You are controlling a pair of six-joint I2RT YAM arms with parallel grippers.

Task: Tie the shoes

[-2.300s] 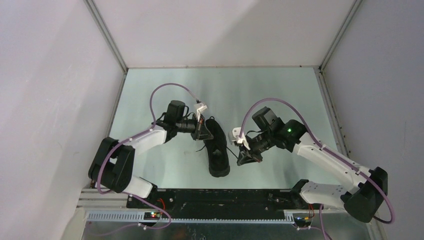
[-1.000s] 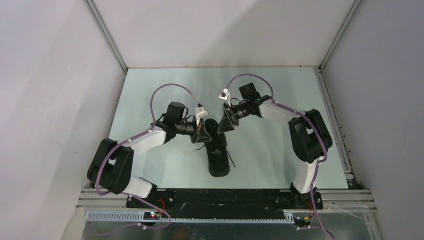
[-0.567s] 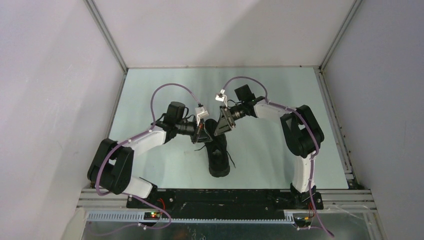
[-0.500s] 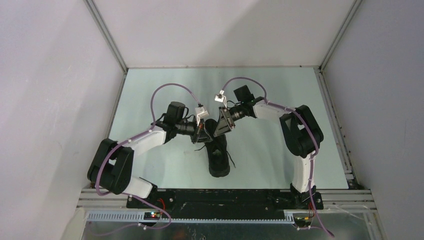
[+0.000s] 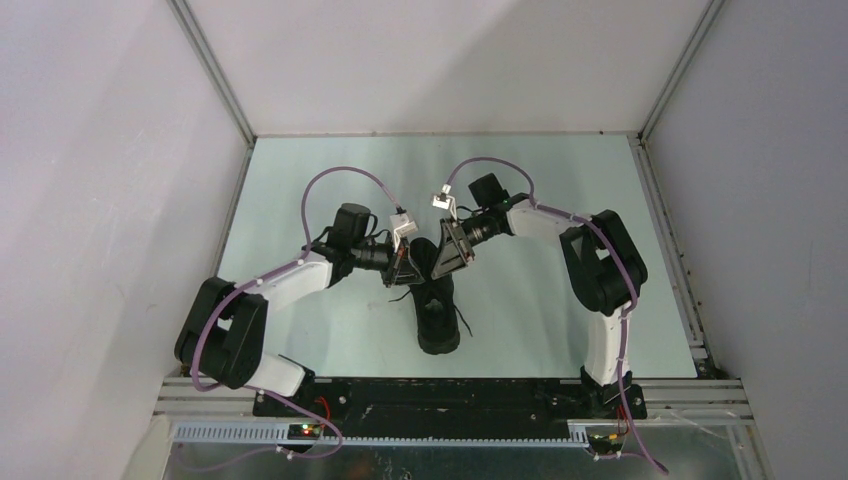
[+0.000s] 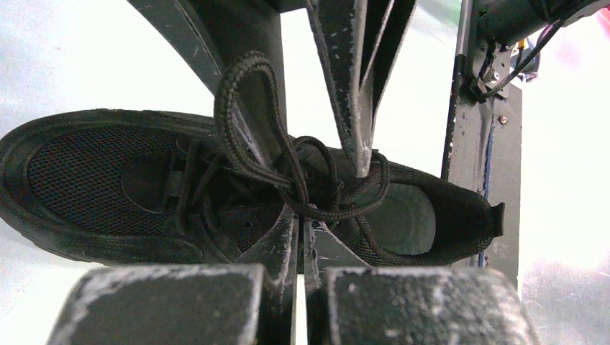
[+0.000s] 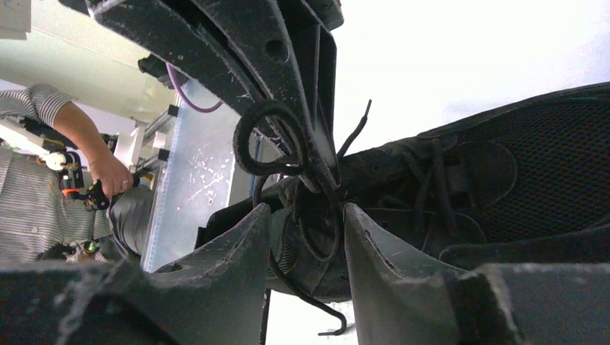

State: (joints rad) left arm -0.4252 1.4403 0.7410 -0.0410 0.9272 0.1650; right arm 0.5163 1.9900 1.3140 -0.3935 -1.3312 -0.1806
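Even overhead light, soft shadows on the pale green desk (image 5: 330, 330).
Wrist views: backgrounds blown white, black mesh sneaker (image 6: 86, 172) sharp, foreground soft.

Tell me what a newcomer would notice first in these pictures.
A black sneaker lies in the middle of the table, with both grippers meeting over its laces. The left gripper is shut on a lace loop that stands up above the shoe. The right gripper faces it with its jaws open.
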